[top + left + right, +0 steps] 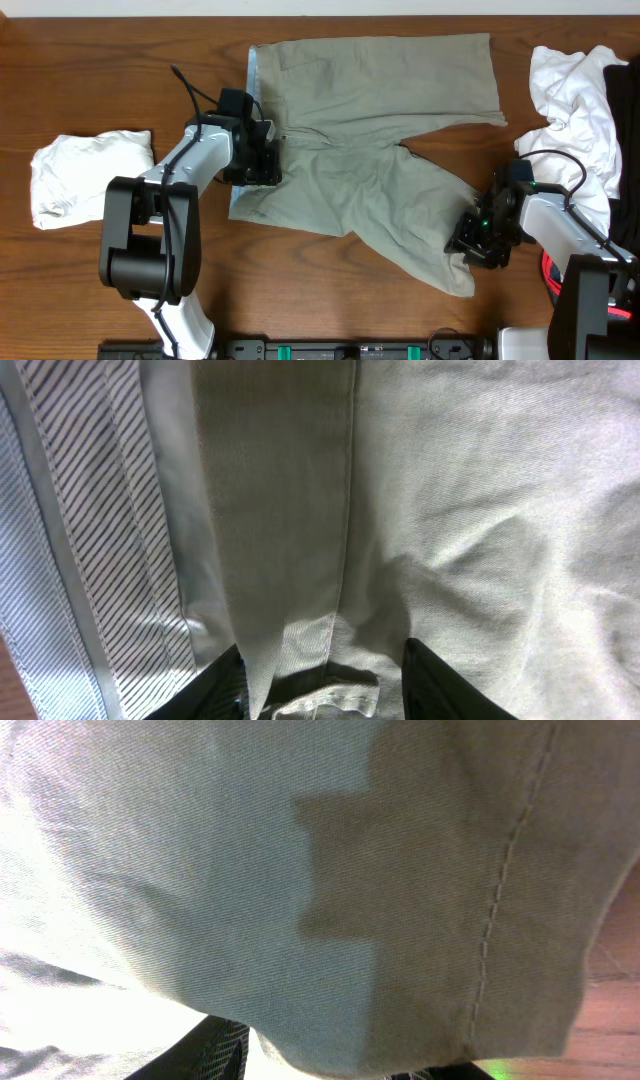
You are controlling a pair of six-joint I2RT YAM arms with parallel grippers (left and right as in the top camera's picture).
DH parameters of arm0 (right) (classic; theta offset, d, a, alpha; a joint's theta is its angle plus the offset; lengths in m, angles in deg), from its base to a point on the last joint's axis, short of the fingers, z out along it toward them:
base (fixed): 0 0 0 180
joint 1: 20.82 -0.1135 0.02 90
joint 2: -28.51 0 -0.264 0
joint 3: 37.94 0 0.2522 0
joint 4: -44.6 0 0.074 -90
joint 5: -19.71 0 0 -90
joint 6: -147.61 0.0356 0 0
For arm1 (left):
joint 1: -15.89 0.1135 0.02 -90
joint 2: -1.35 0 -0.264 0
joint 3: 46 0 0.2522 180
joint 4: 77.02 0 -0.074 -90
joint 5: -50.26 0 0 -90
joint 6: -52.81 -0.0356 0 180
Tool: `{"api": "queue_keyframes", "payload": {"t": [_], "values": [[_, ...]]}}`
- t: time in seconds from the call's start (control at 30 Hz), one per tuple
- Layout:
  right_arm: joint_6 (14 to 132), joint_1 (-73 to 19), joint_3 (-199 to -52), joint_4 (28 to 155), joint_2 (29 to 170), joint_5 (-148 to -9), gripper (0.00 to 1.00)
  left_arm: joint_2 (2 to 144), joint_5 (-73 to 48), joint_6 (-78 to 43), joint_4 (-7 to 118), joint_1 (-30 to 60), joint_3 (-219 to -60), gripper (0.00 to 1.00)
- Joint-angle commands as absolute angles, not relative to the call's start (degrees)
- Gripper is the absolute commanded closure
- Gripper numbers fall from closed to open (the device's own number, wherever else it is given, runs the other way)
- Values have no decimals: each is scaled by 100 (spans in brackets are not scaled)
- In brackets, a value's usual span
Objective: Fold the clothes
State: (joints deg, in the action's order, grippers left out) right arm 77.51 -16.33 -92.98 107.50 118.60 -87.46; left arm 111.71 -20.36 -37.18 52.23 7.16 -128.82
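The clothes being handled are khaki shorts (pixel 370 150), spread flat with the waistband to the left and both legs pointing right. My left gripper (pixel 265 160) sits at the middle of the waistband. In the left wrist view its fingers (pixel 225 690) flank a puckered fold of khaki cloth (pixel 330 660), closing on it, with the striped pale blue lining (pixel 100 540) beside them. My right gripper (pixel 472 243) is at the hem of the nearer leg. The right wrist view is filled with khaki cloth (pixel 330 870) draped over the fingers (pixel 200 1055), which are part open at the hem.
A folded white garment (pixel 85 175) lies at the left of the table. At the right edge is a heap of white (pixel 575 110) and black (pixel 625 100) clothes, with a bit of red (pixel 548 275) below it. Bare wood shows in front of the shorts.
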Motion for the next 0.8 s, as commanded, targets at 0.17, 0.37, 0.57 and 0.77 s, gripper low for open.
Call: {"api": "queue_keyframes", "payload": {"t": [0.17,0.37,0.57,0.77], "values": [[7579,-1665,-9056,10549,12120,-8879,58,11259,-1964,-3753,5376,708,-12823,64],[7579,-1665,-9056,10547,12120,-8879,59,11259,-2292,-3747,5487,710,-12823,94],[7579,-1665,-9056,10573,12120,-8877,59,11184,-3131,-3421,5369,782,-12825,94],[7579,-1659,-9056,10619,12120,-8868,61,10789,-3946,-2704,5172,1112,-12834,94]]}}
